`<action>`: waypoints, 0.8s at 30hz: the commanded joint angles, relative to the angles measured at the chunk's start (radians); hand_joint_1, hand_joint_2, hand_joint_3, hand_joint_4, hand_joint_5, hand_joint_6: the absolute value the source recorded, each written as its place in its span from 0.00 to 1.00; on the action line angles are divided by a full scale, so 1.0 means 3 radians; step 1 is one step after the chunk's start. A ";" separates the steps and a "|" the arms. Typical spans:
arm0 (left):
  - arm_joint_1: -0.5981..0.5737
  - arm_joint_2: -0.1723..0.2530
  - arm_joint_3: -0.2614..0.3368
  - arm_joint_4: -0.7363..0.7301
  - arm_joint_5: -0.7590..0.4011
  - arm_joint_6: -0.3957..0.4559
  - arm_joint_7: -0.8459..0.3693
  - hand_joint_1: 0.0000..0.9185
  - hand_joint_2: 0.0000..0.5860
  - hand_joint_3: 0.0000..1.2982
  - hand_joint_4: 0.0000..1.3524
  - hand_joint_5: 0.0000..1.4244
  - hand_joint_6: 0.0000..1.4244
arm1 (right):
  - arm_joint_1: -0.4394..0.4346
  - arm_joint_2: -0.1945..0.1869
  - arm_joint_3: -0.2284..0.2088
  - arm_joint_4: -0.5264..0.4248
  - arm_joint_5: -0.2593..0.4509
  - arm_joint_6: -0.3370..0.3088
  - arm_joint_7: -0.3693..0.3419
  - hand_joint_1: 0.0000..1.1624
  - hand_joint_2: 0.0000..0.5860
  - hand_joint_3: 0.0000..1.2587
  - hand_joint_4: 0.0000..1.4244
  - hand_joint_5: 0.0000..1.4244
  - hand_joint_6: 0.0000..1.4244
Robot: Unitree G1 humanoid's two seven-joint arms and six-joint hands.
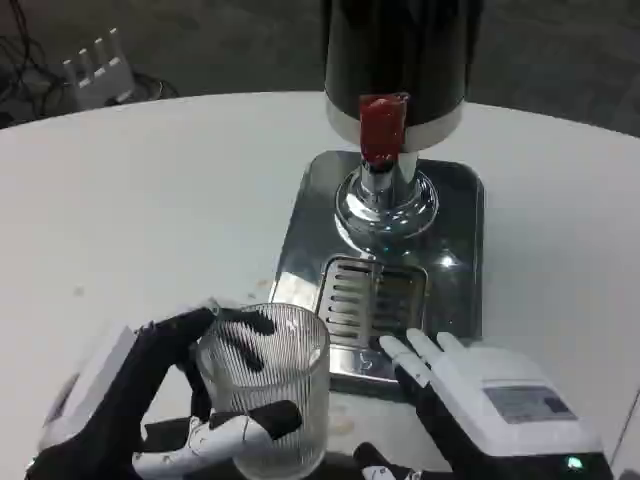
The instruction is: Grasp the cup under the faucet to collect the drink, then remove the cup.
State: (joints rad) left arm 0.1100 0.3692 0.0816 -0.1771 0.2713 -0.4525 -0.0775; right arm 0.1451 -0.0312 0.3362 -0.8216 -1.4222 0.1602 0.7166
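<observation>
Left hand (pixel 165 395) grips the cup (pixel 268 385) before the drip tray (pixel 375 300); right hand (pixel 470 385) rests released beside it.

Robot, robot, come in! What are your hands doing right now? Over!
Left hand holds the cup. Right hand open, near the drip tray. Cup not yet under the faucet. Nothing in the way.

Robotics lab or test room, bare white round table (pixel 150 190) set up as a demo station, black drink dispenser (pixel 400 60) on a steel drip tray (pixel 455 260), dark floor (pixel 200 40) behind, loose cables (pixel 25 60) trailing, white router on the floor
</observation>
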 commanded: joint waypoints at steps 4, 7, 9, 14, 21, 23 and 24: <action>0.0036 -0.0015 0.0036 -0.0099 -0.0024 -0.0076 0.0034 0.45 0.21 0.78 0.78 0.80 0.63 | 0.0035 0.0050 -0.0007 -0.0052 0.0017 -0.0020 0.0030 0.34 0.75 0.04 0.00 0.00 0.00; 0.0040 -0.0018 0.0034 -0.0107 -0.0022 -0.0073 0.0034 0.45 0.21 0.78 0.78 0.80 0.63 | 0.0028 0.0061 -0.0025 -0.0049 0.0021 -0.0015 0.0059 0.34 0.75 0.04 0.00 0.00 0.00; 0.0041 -0.0019 0.0032 -0.0111 -0.0020 -0.0070 0.0034 0.45 0.21 0.78 0.78 0.80 0.63 | 0.0021 0.0066 -0.0044 -0.0052 0.0028 -0.0014 0.0091 0.34 0.75 0.04 0.00 0.00 0.00; 0.0034 -0.0027 0.0016 -0.0117 -0.0006 -0.0067 0.0035 0.45 0.21 0.78 0.78 0.80 0.63 | 0.0034 0.0093 -0.0075 -0.0095 0.0056 -0.0009 0.0119 0.34 0.75 0.04 0.00 0.00 0.00; -0.0038 -0.0063 0.0006 -0.0108 0.0035 -0.0048 0.0044 0.45 0.21 0.78 0.78 0.80 0.63 | 0.0049 0.0134 -0.0093 -0.0080 0.0057 0.0035 0.0210 0.34 0.75 0.05 0.00 0.00 0.00; -0.0060 -0.0069 0.0004 -0.0089 0.0043 -0.0041 0.0042 0.45 0.21 0.78 0.78 0.80 0.63 | 0.0056 0.0135 -0.0102 -0.0088 0.0058 0.0040 0.0238 0.34 0.75 0.05 0.00 0.00 0.00; -0.0083 -0.0071 -0.0002 -0.0069 0.0049 -0.0037 0.0043 0.45 0.21 0.78 0.78 0.80 0.63 | 0.0062 0.0138 -0.0109 -0.0096 0.0059 0.0044 0.0244 0.34 0.75 0.05 0.00 0.00 0.00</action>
State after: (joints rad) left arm 0.1027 0.3538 0.0818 -0.1890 0.2856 -0.4525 -0.0774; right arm 0.1521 0.0011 0.3111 -0.8356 -1.4088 0.1688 0.7731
